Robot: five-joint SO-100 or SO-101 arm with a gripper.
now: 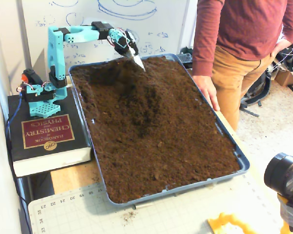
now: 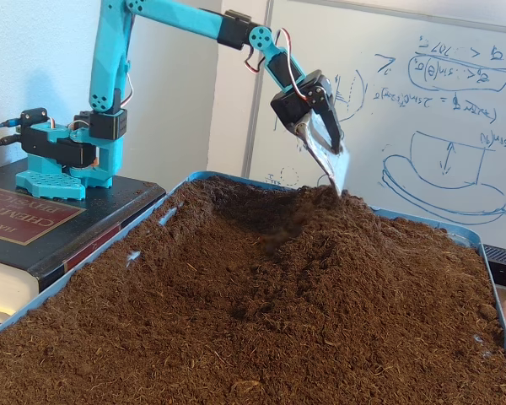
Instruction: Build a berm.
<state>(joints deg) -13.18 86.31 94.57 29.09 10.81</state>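
I am holding my end effector (image 2: 336,173), its blades looking together, just above the berm (image 1: 136,83), which is already heaped up from the tray's (image 1: 244,161) far end toward the middle.

The arm (image 1: 63,36) is turquoise with black joints. Dark brown soil (image 1: 156,126) fills a blue tray (image 1: 244,163). The black book (image 1: 44,136) has a maroon label with gold lettering. The whiteboard (image 2: 422,101) carries blue drawings.
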